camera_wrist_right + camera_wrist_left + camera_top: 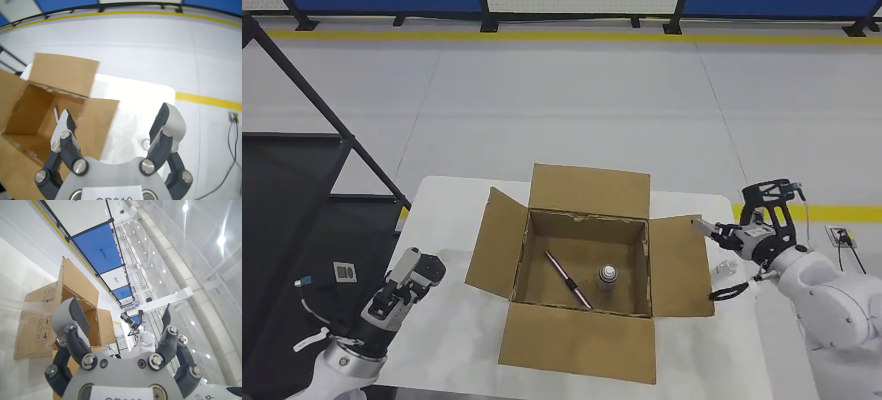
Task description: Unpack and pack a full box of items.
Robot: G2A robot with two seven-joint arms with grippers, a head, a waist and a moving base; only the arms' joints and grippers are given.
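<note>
- The left gripper [121, 303] hung over the near left part of the table [442, 215], well apart from the box [577, 345]. Its fingers were spread wide and held nothing.
- The right gripper [115, 108] sat at the right side. Its fingers were also spread and empty, one over the box's right flap [682, 265] and the other over bare table.
- A small clear item [727, 268] rested on the table just beside that flap, under the right gripper. It was too faint to identify.
- The box stood mid-table with all four flaps folded out.
- On the box floor lay a slim stick [567, 279], set diagonally, and a small bottle [608, 277] stood upright just beside it, toward the right wall.
- The step in hand looked like unpacking, with these two not yet lifted.
- The next move probably fell to the right gripper. It would need to clear the right flap, come down inside the wall with its fingers wide, and close around the bottle without knocking it onto the stick.
</note>
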